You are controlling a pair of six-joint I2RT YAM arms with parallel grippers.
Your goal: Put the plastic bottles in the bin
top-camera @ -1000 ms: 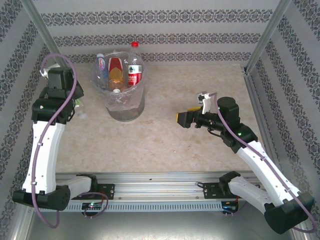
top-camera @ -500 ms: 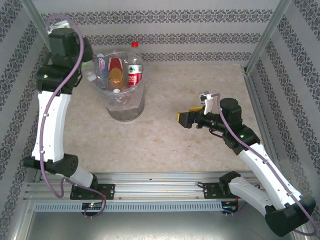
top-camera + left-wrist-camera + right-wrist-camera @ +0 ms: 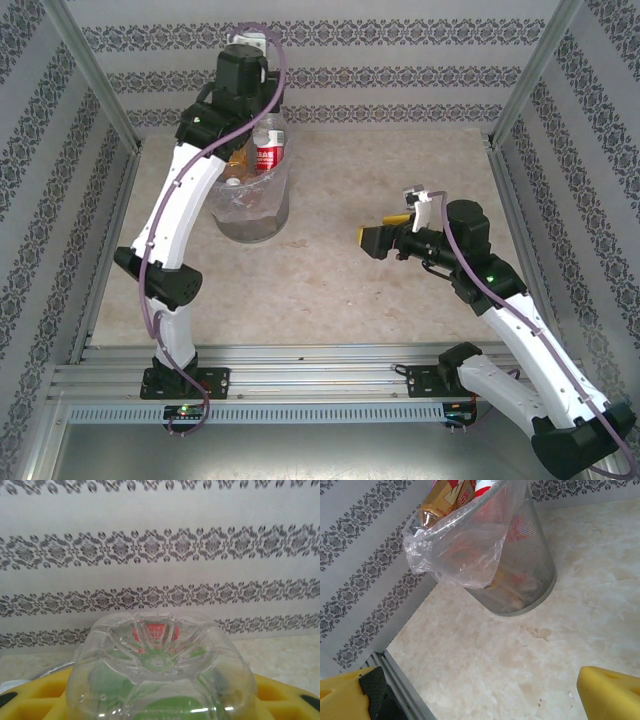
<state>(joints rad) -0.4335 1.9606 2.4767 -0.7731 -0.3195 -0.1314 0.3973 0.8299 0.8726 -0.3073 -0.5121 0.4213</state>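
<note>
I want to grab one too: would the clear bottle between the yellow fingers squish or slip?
Probably squishes a little: the bottle has thin, see-through walls. Likely light, since it looks empty. It might slip, because the plastic is smooth and shiny.

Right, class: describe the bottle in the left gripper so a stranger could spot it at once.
Find the bin by the back wall. Above it, the left gripper holds a clear bottle. Its label is green; the bottles in the bin show red.
</note>
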